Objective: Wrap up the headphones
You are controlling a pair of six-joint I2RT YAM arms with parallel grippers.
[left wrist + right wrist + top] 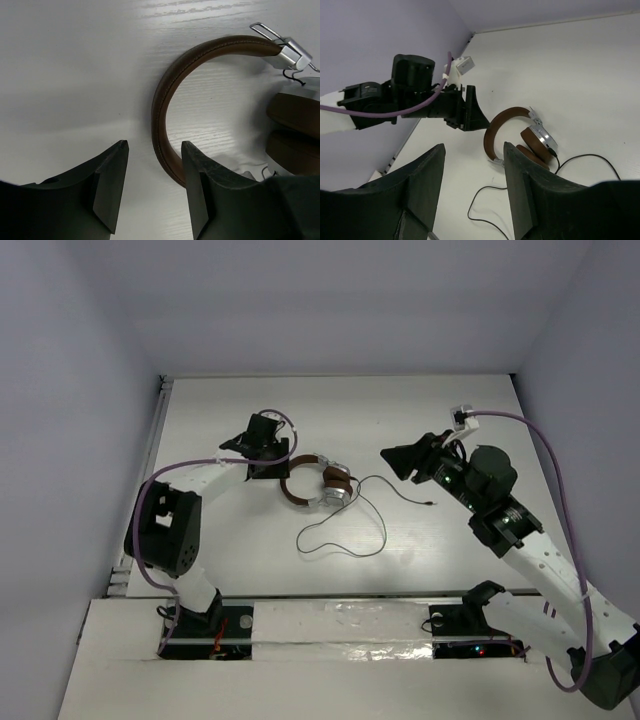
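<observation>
Here, left end effector (pixel 153 146) low beside the headphones (pixel 335 487), fingers apart; right end effector (pixel 473 146) aloft, likewise spread.

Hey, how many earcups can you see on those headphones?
2. Both earcups sit close together at the ends of the headband, mid-table; in the left wrist view, one lies above the other.

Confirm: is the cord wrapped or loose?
Loose: the cord lies in open loops on the table beside the headphones, none wound around them.
</observation>
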